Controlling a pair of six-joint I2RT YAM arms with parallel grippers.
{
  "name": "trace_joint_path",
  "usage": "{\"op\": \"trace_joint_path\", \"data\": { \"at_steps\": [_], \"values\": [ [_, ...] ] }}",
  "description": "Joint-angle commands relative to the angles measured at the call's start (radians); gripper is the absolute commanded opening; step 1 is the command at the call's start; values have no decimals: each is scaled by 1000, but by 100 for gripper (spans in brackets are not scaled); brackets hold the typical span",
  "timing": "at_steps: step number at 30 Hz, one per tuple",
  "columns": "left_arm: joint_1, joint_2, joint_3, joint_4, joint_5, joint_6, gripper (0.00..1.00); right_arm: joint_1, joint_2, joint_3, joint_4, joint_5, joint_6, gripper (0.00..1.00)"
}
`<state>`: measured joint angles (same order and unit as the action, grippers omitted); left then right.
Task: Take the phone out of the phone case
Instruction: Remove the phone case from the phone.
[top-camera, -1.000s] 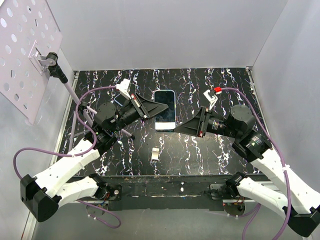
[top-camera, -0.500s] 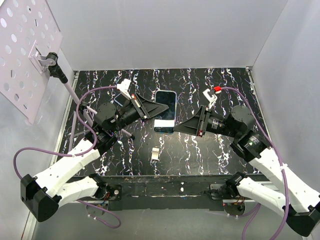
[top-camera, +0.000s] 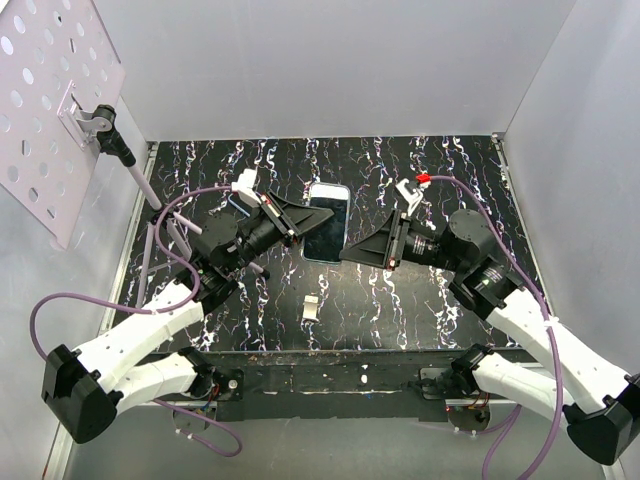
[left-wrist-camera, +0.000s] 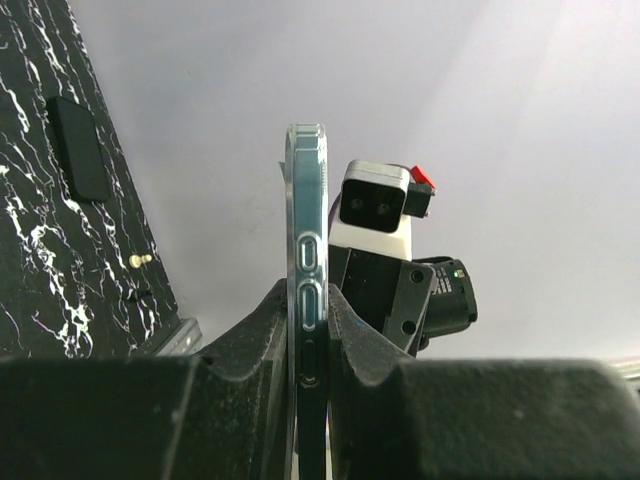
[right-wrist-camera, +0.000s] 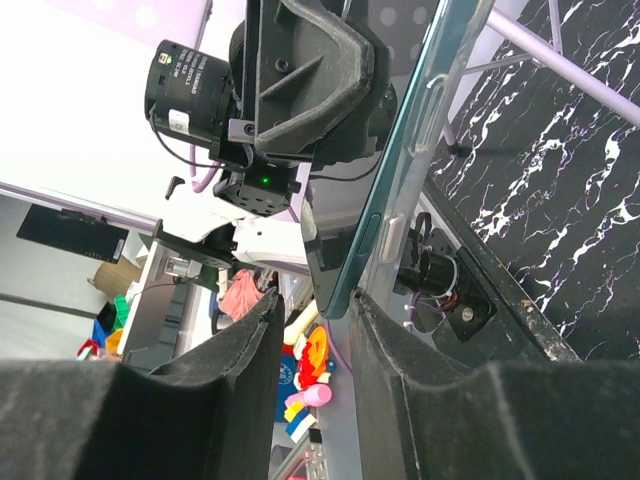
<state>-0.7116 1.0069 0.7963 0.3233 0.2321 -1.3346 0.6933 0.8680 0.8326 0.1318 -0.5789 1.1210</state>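
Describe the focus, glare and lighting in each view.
Top external: even light, sharp, with a pale reflection on the phone screen. Left wrist: the cased phone's edge is sharp, the near fingers dark and soft. Right wrist: bright background, fingers blurred, glare on the clear case.

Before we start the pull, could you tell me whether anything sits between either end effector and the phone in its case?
Nothing visible does: the left end effector and the right end effector each already clamp an edge of the cased phone.
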Motion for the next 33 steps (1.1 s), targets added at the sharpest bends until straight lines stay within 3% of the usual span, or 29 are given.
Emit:
{"op": "trace_joint_path", "data": {
  "at_steps": [1, 11, 13, 16, 19, 20, 22, 25, 28, 33],
  "values": [
    [-52, -34, 1, 95, -59, -43, 0, 0, 46, -6, 126, 60, 25, 39],
    [-89, -86, -38, 102, -131, -11, 0, 0, 118, 11, 158, 88, 66, 32],
    [-89, -91, -51, 120, -137, -6, 0, 0, 106, -6, 170, 99, 71, 23],
    [-89, -94, -36, 91, -128, 50, 0, -3, 80, -16, 141, 114, 71, 2],
    [-89, -100, 10, -44, -119, 136, 1, -9, 49, -13, 123, 100, 54, 1],
    [-89, -106, 6, -65, -117, 146, 13, -9, 40, -7, 108, 96, 37, 1],
    [-89, -126, -41, -41, -119, 135, 47, -18, 19, 17, 53, 90, 7, 1],
    [-89, -165, -115, 45, -114, 141, 70, -44, -12, 25, 52, 47, 3, 1],
    [-89, -220, -121, 5, -96, 230, 98, -84, -47, 17, 52, 14, 29, 1],
    [-86, -278, -103, -118, -45, 394, 96, -146, -64, -30, 169, -64, 158, 1]
  ]
}}
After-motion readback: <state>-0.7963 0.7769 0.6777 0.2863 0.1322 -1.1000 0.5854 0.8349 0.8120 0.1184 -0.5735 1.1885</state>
